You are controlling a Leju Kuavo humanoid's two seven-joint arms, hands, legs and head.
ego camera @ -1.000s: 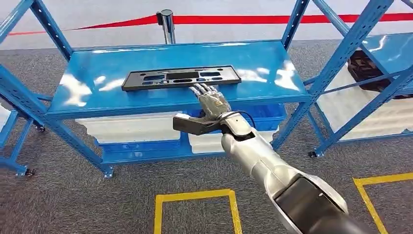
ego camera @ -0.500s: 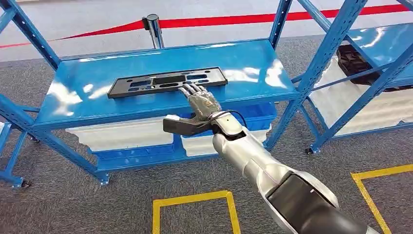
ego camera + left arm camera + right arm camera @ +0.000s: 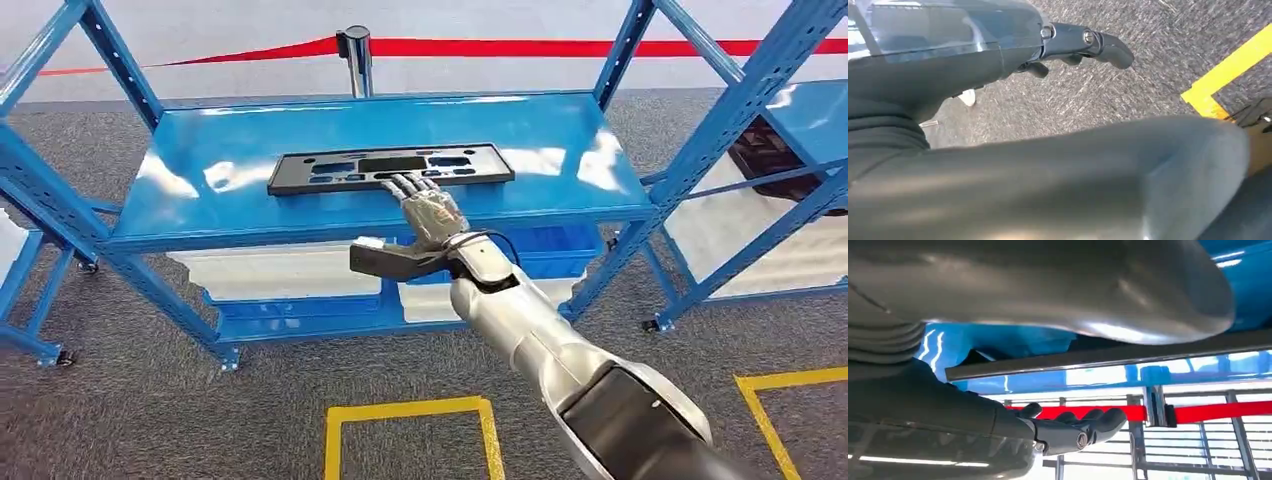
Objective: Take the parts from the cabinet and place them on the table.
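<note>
A long black plastic part [image 3: 390,166] with cut-outs lies flat on the top shelf of the blue cabinet [image 3: 570,130]. My right hand [image 3: 428,208] reaches over the shelf's front edge, fingers stretched out flat, their tips touching the part's near edge at its middle. It holds nothing. In the right wrist view the dark fingers [image 3: 1073,430] stick out straight below the blue shelf. My left hand [image 3: 1083,42] hangs over the grey carpet with its fingers loosely extended and nothing in them.
White and blue bins [image 3: 270,270] sit on the lower shelf. Blue uprights [image 3: 700,150] flank the shelf, and a second rack at the right holds another black part [image 3: 775,150]. A red barrier tape [image 3: 560,47] runs behind. Yellow floor lines [image 3: 410,410] lie in front.
The camera has swung, so the whole scene has shifted to the right since half a second ago. My right hand stays at the part's near edge; the part has not moved on the shelf.
</note>
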